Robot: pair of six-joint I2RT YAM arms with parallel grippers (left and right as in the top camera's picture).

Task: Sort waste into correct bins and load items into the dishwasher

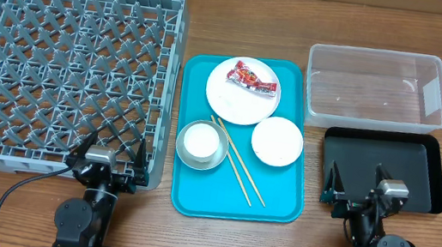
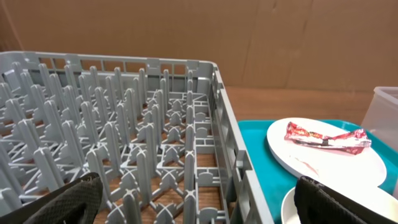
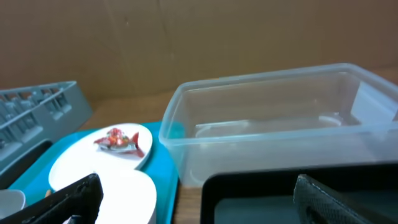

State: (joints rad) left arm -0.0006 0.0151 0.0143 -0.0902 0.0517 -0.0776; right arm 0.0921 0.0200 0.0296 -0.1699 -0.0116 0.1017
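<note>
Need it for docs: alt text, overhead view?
A teal tray holds a white plate with a red-and-white wrapper, a metal bowl containing a white cup, a small white bowl and chopsticks. Grey dish rack left; clear tub, black tray right. Left gripper and right gripper open.

No text, label, brand, number or sign is legible in any of my three views. The red-and-white wrapper [image 1: 251, 79] lying on the white plate [image 1: 228, 100] carries printed markings. They are too small and blurred for me to read, whether from overhead or from either wrist camera.
</note>
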